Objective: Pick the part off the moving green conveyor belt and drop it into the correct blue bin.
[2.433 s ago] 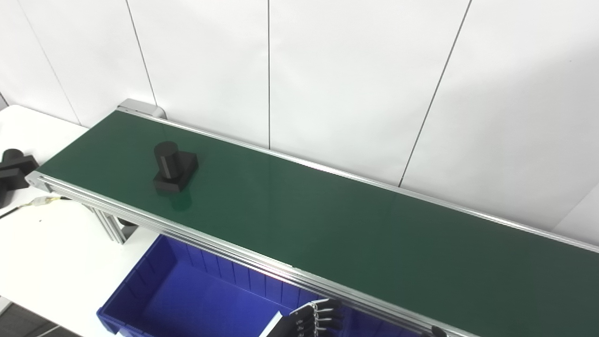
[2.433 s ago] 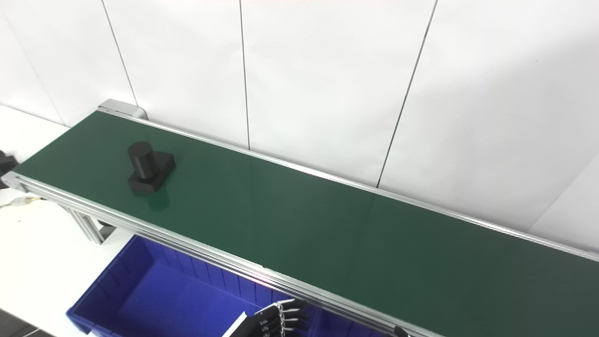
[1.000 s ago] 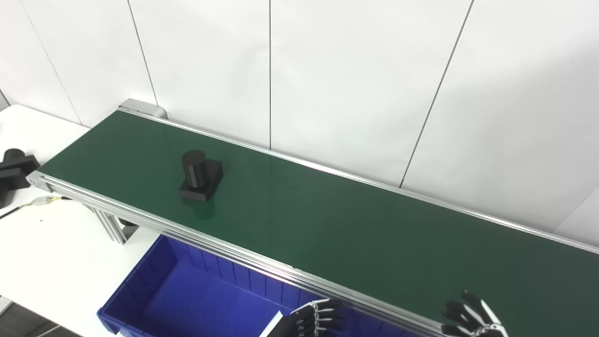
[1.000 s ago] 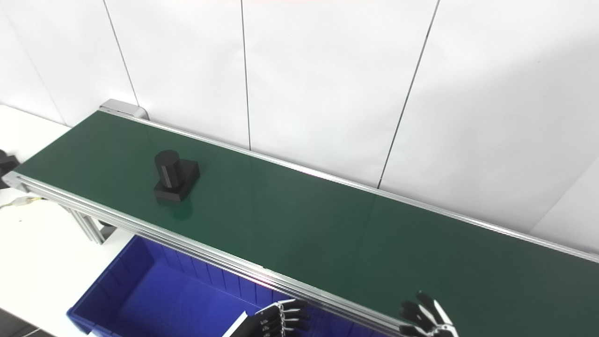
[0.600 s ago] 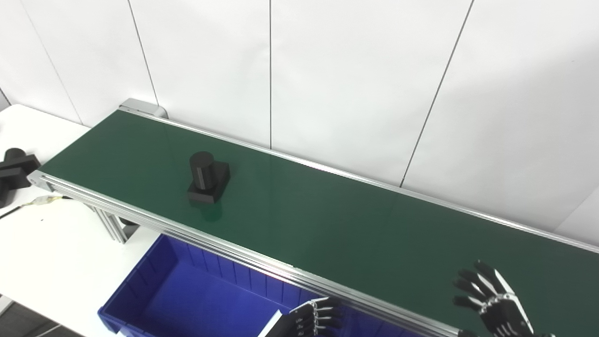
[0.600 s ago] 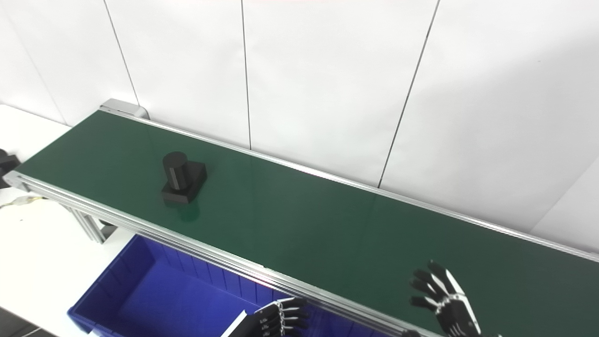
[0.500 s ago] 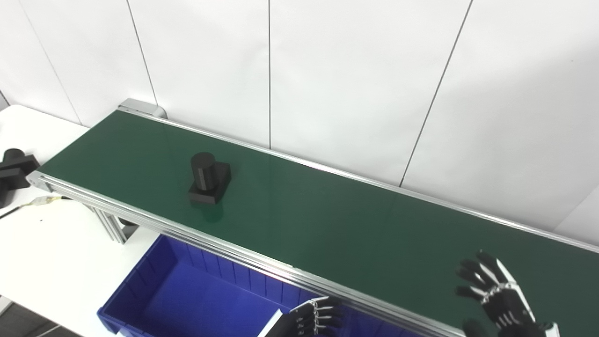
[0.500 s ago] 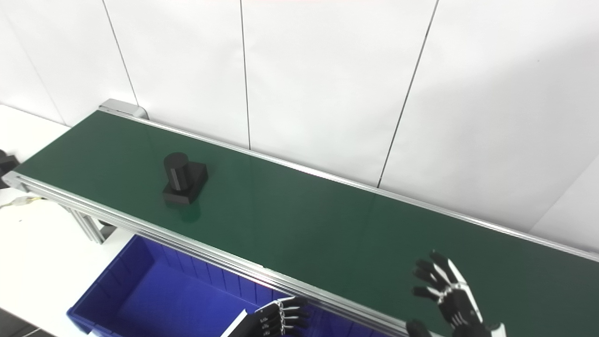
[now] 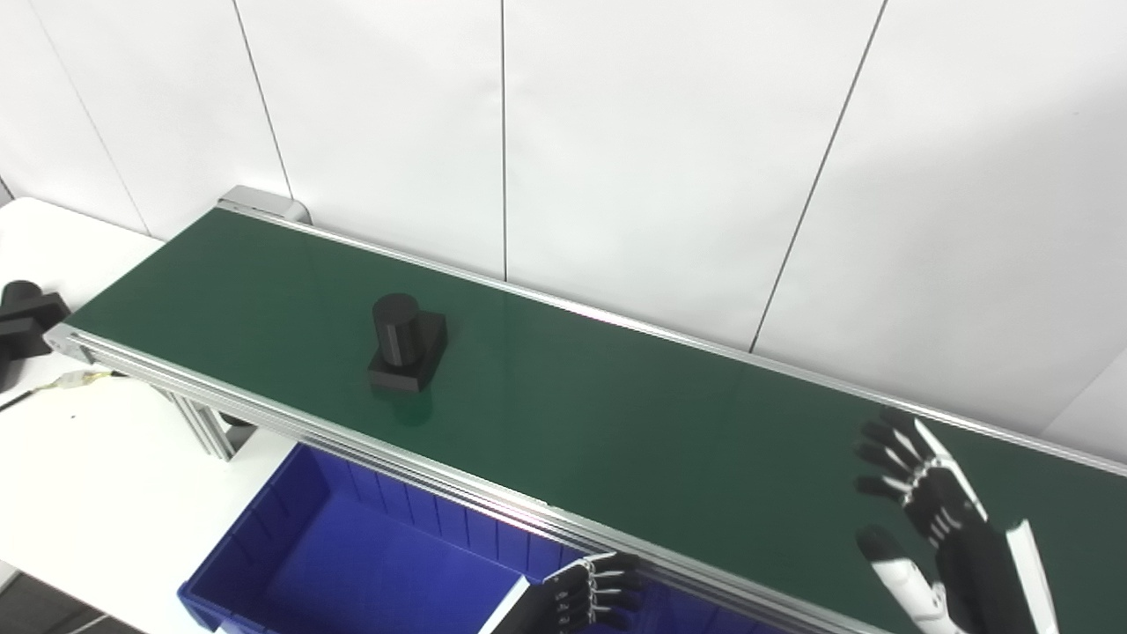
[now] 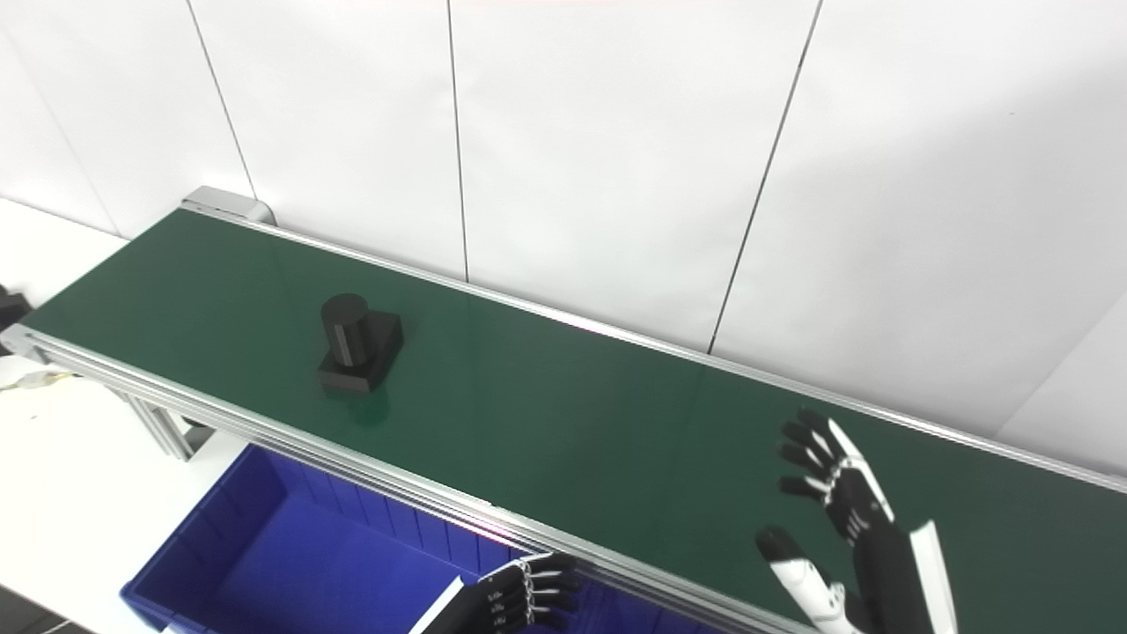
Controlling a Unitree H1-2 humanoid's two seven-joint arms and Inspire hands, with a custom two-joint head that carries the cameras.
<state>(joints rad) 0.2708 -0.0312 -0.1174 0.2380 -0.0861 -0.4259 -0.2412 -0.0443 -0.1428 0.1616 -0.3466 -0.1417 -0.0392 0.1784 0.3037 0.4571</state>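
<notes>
At the bottom of the frame, left of centre, the blue bin sits under the near rail of the conveyor, and the part of its floor that shows holds nothing. Just right of it, at the bottom edge, the left hand hangs low with its fingers curled together, holding nothing; it sits where it did 2.4 s ago.

In the lower right the right hand is raised over the green conveyor belt, fingers spread apart and thumb held out, empty. 2.4 s ago only a fingertip showed at the bottom edge; it has since risen well into the frame and now stands over the belt's right part.

Further back, left of centre, the black part, a short cylinder upright on a square base, rides on the belt, well apart from both hands. It has moved rightward along the belt since the earliest picture, when it stood nearer the left end.

At the far left edge another black piece lies on the white table, off the belt. White wall panels close the scene behind the conveyor.
</notes>
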